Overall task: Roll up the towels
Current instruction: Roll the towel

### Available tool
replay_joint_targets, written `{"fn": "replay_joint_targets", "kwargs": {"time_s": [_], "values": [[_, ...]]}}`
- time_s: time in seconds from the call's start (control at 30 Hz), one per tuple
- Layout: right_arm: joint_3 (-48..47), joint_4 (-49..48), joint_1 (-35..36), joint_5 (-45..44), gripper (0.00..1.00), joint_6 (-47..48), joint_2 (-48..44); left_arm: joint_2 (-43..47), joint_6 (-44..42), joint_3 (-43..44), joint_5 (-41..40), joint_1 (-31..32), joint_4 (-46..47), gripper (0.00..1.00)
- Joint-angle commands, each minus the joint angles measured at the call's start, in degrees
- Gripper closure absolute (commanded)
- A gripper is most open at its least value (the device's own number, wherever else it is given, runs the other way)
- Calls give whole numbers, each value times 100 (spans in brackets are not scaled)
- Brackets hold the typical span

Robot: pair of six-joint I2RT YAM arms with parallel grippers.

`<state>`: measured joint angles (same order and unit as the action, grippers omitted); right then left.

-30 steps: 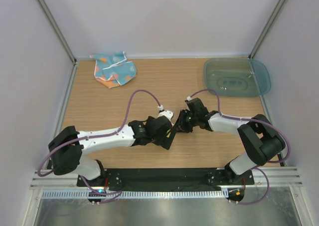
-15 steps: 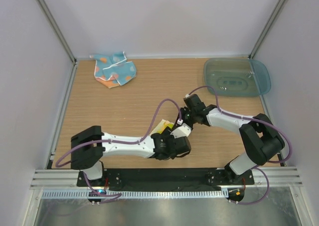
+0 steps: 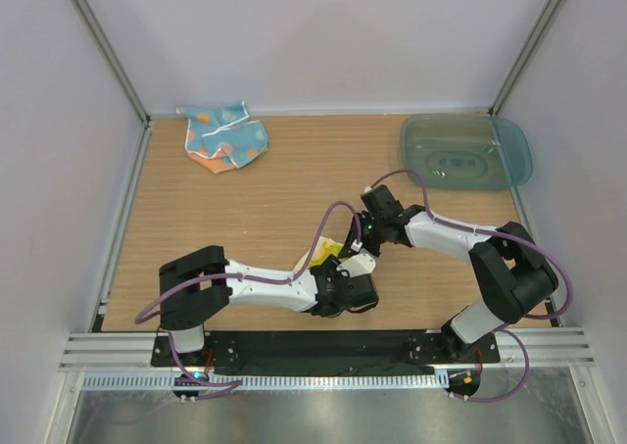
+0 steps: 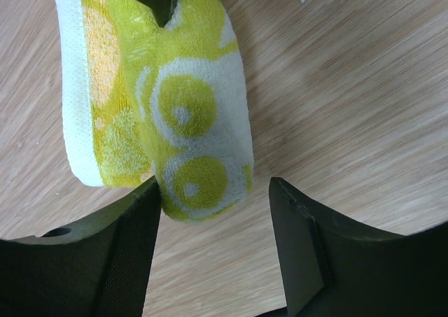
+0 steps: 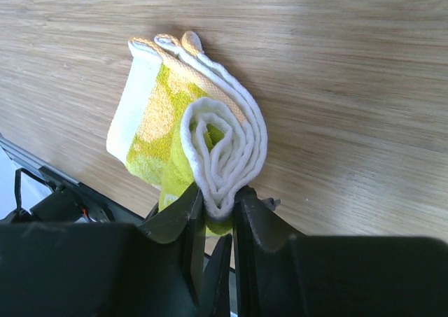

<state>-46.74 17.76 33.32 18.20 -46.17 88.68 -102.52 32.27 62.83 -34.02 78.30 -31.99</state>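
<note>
The yellow towel is wound into a flattened roll on the wood table, its white spiral end facing the right wrist camera. My right gripper is shut on that end, both fingers pressed into the layers. From above, the yellow towel shows only as a sliver between the two wrists. My left gripper stands open at the other end of the yellow towel; the left finger is at the cloth, the right one stands apart from it. The light blue towel lies crumpled at the far left.
A translucent teal tray sits at the far right corner. Both arms meet near the table's middle, close to the near edge. Grey walls and metal posts bound the table on three sides.
My left arm has swung toward the near edge and brought its gripper to the roll's free end, its jaws narrowing. The right gripper has kept its hold and hardly moved.
</note>
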Motion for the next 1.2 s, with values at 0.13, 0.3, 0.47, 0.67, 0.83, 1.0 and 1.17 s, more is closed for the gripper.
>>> {"fn": "replay_joint_targets", "kwargs": {"time_s": [0.13, 0.3, 0.47, 0.67, 0.83, 1.0, 1.17], "values": [[-230, 8, 25, 105, 79, 21, 96, 127, 112, 414, -526, 27, -149, 39], [-283, 17, 25, 149, 80, -32, 245, 136, 148, 722, -799, 27, -597, 49], [-318, 34, 25, 167, 80, -32, 272, 127, 200, 775, -729, 71, -660, 49], [-327, 35, 25, 184, 81, -50, 298, 4, 341, 722, -457, 71, -581, 52], [-327, 43, 34, 202, 81, -50, 307, 4, 429, 512, -219, 71, -308, 55], [-336, 35, 25, 237, 81, -59, 334, -180, 508, 406, -210, 71, -273, 55], [-336, 43, 34, 237, 81, -67, 342, -233, 570, 344, -175, 19, -247, 47]]}}
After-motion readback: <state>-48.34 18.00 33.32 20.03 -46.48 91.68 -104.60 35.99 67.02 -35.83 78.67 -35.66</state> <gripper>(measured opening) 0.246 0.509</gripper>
